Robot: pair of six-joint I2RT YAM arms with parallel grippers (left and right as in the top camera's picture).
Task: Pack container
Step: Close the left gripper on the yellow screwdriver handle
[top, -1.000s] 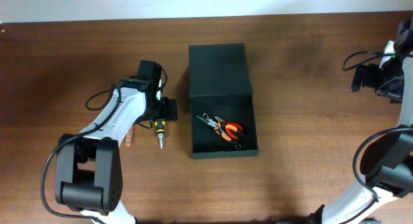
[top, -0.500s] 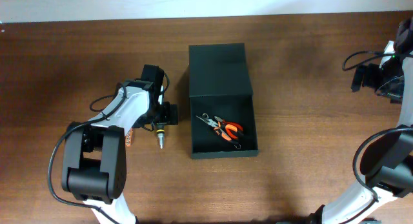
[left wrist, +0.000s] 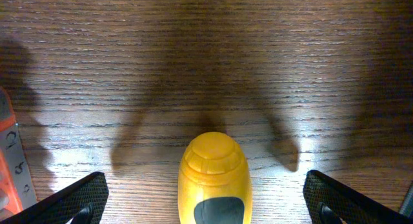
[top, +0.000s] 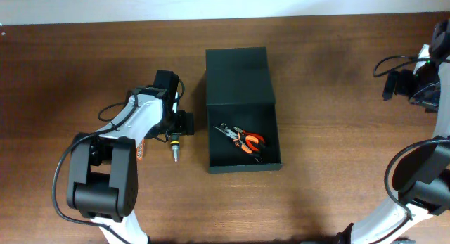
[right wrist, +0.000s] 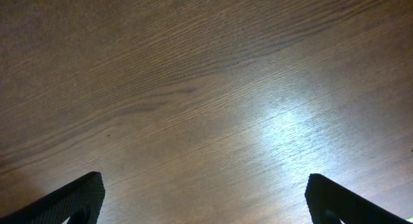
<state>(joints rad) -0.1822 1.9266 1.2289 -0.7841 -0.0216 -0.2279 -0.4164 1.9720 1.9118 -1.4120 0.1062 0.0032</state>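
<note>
— Dark wood table fills the overhead view. Where's the container against your left gripper?
— Just to the gripper's right, mid-table, not touching it. I see its lid laid flat toward the far edge and orange-handled pliers lying inside. My fingers are spread wide on either side of a yellow screwdriver handle.
— What does the wrist camera add?
— Bare wood between each finger and the handle, plus an orange thing at the left that the arm half hides from above; I can't tell what it is. Only the overhead shows the screwdriver's tip pointing at the near edge.
— And the right gripper?
— Parted too, over bare wood by the table's right edge, well apart from the container. I've open wood between them and along the near side.
</note>
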